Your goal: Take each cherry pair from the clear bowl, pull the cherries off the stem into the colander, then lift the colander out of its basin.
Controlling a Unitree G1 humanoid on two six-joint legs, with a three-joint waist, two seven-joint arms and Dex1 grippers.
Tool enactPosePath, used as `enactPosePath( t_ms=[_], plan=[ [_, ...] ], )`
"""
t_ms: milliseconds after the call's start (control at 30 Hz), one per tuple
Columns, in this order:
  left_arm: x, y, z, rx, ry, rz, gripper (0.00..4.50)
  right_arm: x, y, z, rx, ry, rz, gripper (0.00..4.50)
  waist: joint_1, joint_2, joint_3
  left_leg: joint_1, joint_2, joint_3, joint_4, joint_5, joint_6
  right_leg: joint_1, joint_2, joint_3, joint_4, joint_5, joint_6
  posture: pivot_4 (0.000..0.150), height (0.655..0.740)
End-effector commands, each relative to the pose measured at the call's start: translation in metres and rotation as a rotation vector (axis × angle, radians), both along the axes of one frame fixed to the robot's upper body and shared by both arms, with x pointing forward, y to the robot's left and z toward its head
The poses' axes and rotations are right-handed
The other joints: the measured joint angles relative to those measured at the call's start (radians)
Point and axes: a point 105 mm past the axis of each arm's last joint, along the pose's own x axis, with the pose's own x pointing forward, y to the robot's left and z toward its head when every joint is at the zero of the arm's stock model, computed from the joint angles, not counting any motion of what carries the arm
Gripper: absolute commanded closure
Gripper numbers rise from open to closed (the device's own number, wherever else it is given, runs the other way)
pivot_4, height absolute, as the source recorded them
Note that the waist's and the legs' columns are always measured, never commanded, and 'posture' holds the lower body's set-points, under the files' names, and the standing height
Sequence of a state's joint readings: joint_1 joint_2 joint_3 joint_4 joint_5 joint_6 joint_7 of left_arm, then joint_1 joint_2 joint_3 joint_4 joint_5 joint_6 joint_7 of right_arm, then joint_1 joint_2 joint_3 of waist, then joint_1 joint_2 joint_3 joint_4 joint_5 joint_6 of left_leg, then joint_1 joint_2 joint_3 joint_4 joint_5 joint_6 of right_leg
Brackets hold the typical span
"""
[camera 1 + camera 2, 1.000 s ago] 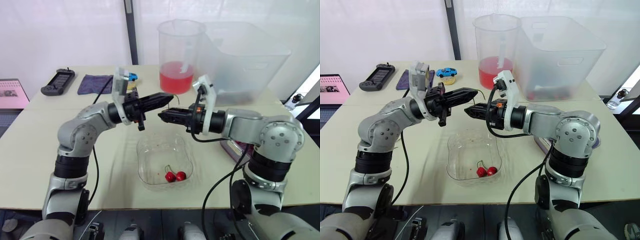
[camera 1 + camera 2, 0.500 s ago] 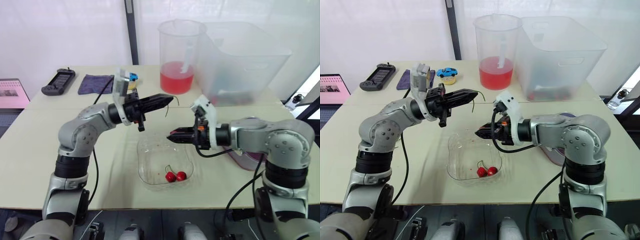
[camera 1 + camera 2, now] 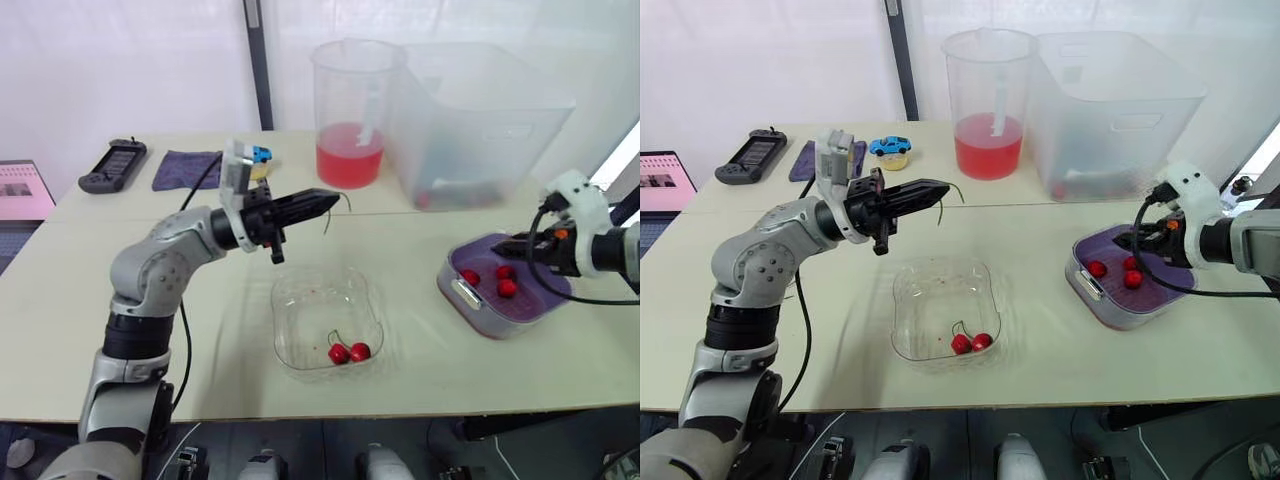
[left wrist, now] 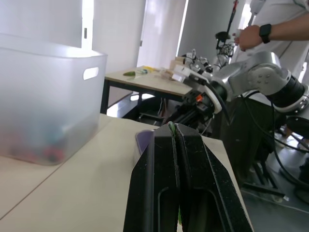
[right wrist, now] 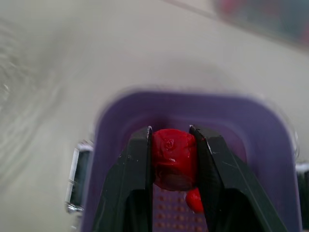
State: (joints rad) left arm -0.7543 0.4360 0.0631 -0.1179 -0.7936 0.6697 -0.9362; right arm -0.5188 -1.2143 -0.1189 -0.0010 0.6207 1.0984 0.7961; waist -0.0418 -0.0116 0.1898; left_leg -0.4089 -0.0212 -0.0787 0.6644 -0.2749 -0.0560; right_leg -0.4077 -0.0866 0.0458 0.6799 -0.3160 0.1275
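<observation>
1. Change noted: the right gripper [image 3: 516, 243] has left its place above the clear bowl [image 3: 286, 342] and swung out to 3 o'clock, where it now hangs over the colander [image 3: 482, 298]. The left gripper [image 3: 334, 200] has kept its station.
2. Table [image 3: 220, 330]: we take the clear bowl as the centre of the dial for all bearings below.
3. Translucent tub [image 3: 490, 110]: at 1 o'clock, toward the far edge; we cannot make out its contents.
4. Pitcher [image 3: 352, 100]: at 12 o'clock, just beside the tub, part-filled with red liquid.
5. Clear bowl: near the table's front edge.
6. Colander: purple, at 3 o'clock, well apart from the bowl; loose cherries [image 3: 470, 276] lie on its floor.
7. Cloth [image 3: 188, 168] and handset [image 3: 112, 163]: at 10 to 11 o'clock, far side of the table.
8. Left gripper: raised over the bowl's far rim at 12 o'clock, fingers pressed together on a bare stem [image 4: 171, 128] that curls out past the tips.
9. Right gripper: fingers set narrow, clamped on a single cherry [image 5: 172, 153] above the colander's floor.
10. Cherry pair [image 3: 350, 352]: one pair, joined on its stem, lying by the bowl's near wall.
</observation>
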Motion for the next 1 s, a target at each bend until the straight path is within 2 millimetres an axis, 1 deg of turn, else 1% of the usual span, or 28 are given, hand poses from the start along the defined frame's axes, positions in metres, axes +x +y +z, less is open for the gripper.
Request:
enactPosePath(
  t_ms=[33,67,133,233,300,367,400,467,533,567,633,667,700,733,767,867,1000],
  plan=[
    [-0.005,0.008,0.008,-0.005,-0.053,0.039,4.50,0.000,-0.005,-0.003,-0.018,0.004,0.017,2.76,0.003,0.000,0.000,0.000,0.000,0.000,0.000,0.000,0.000,0.000,0.000,0.000,0.000,0.000,0.000,0.150,0.7337],
    [-0.005,0.009,0.007,0.002,-0.055,0.047,4.50,-0.001,-0.005,-0.004,-0.031,0.010,0.025,2.52,0.003,0.000,0.000,0.000,0.000,0.000,0.000,0.000,0.000,0.000,0.000,0.000,0.000,0.000,0.000,0.150,0.7337],
    [-0.004,0.011,0.007,0.004,-0.054,0.057,4.50,-0.002,-0.007,-0.002,-0.054,0.008,0.035,1.62,0.004,0.000,0.000,0.000,0.000,-0.001,0.001,0.000,0.000,0.000,0.000,0.000,0.000,0.000,0.000,0.150,0.7337],
    [-0.003,0.014,0.008,0.008,-0.052,0.069,4.50,-0.001,-0.004,0.015,-0.054,-0.056,0.073,0.10,0.005,0.000,0.000,0.000,0.000,-0.002,0.001,0.000,0.000,0.000,0.000,0.000,0.000,0.000,0.000,0.150,0.7337],
    [-0.001,0.017,0.007,0.013,-0.047,0.079,4.50,0.000,0.003,0.029,-0.065,-0.136,0.143,0.03,0.004,0.000,0.000,0.000,0.000,-0.002,0.001,0.000,0.000,0.000,0.000,0.000,0.000,0.000,0.000,0.150,0.7337],
    [0.000,0.019,0.006,0.019,-0.040,0.087,4.50,0.001,0.005,0.036,-0.090,-0.187,0.183,0.03,0.004,0.000,0.000,0.000,0.000,-0.002,0.001,0.000,0.000,0.000,0.000,0.000,0.000,0.000,0.000,0.150,0.7337],
    [0.003,0.021,0.003,0.025,-0.003,0.107,4.50,0.001,0.011,0.046,-0.104,-0.240,0.229,0.03,0.004,0.000,0.000,0.000,0.000,-0.002,0.001,0.000,0.000,0.000,0.000,0.000,0.000,0.000,0.000,0.150,0.7337],
    [0.012,0.029,-0.003,0.050,0.048,0.162,4.50,-0.010,0.048,0.076,-0.112,-0.407,0.462,0.03,0.001,0.000,0.000,0.000,0.000,-0.002,0.001,0.000,0.000,0.000,0.000,0.000,0.000,0.000,0.000,0.150,0.7337],
    [0.018,0.037,-0.008,0.068,0.092,0.210,4.50,-0.026,0.087,0.100,-0.011,-0.512,0.655,0.03,-0.008,0.001,0.000,0.000,0.000,-0.002,0.000,0.000,0.000,0.000,0.001,0.000,0.000,0.000,0.000,0.150,0.7337],
    [0.020,0.043,-0.011,0.080,0.105,0.235,4.50,-0.034,0.106,0.111,0.054,-0.548,0.740,0.03,-0.007,0.001,0.000,0.001,0.001,-0.003,0.000,0.000,0.000,0.000,0.002,0.000,0.000,0.000,0.000,0.150,0.7337],
    [0.023,0.054,-0.015,0.094,0.132,0.282,4.50,-0.048,0.134,0.122,0.142,-0.571,0.887,0.03,-0.008,0.001,0.000,0.001,0.002,-0.004,0.000,0.000,-0.001,0.000,0.003,0.000,0.000,0.000,0.000,0.150,0.7337],
    [0.024,0.060,-0.017,0.096,0.143,0.298,4.50,-0.053,0.144,0.124,0.168,-0.571,0.939,0.03,-0.003,0.001,0.000,0.000,0.002,-0.004,0.000,0.001,-0.001,0.000,0.003,0.000,0.000,0.000,0.000,0.150,0.7337],
    [0.027,0.070,-0.018,0.076,0.163,0.331,4.50,-0.055,0.152,0.124,0.186,-0.568,0.979,0.03,-0.002,0.000,0.001,0.000,0.002,-0.005,0.000,0.001,-0.002,0.000,0.003,0.000,0.000,0.000,0.000,0.150,0.7337],
    [0.030,0.080,-0.019,0.058,0.186,0.366,4.50,-0.056,0.158,0.124,0.197,-0.565,1.003,0.03,0.000,0.000,0.000,0.000,0.002,-0.005,0.000,0.001,-0.002,0.000,0.003,-0.001,0.000,0.000,0.000,0.150,0.7337],
    [0.033,0.093,-0.025,0.061,0.223,0.416,4.50,-0.055,0.163,0.123,0.196,-0.560,1.019,0.03,0.003,0.000,0.000,0.000,0.002,-0.005,0.000,0.001,-0.002,0.000,0.002,-0.001,0.000,0.000,0.000,0.150,0.7337],
    [0.031,0.136,-0.043,0.053,0.304,0.545,4.50,-0.050,0.173,0.112,0.181,-0.526,1.065,0.03,0.005,0.000,0.001,0.000,0.000,-0.005,0.001,0.000,-0.001,0.000,-0.001,-0.001,0.000,0.000,0.000,0.150,0.7337],
    [0.021,0.178,-0.066,0.074,0.397,0.663,4.50,-0.045,0.179,0.100,0.167,-0.487,1.104,0.03,0.003,0.000,0.001,0.000,0.000,-0.005,0.000,0.000,-0.001,-0.001,-0.001,-0.001,0.000,0.000,0.000,0.150,0.7337]
  ],
)
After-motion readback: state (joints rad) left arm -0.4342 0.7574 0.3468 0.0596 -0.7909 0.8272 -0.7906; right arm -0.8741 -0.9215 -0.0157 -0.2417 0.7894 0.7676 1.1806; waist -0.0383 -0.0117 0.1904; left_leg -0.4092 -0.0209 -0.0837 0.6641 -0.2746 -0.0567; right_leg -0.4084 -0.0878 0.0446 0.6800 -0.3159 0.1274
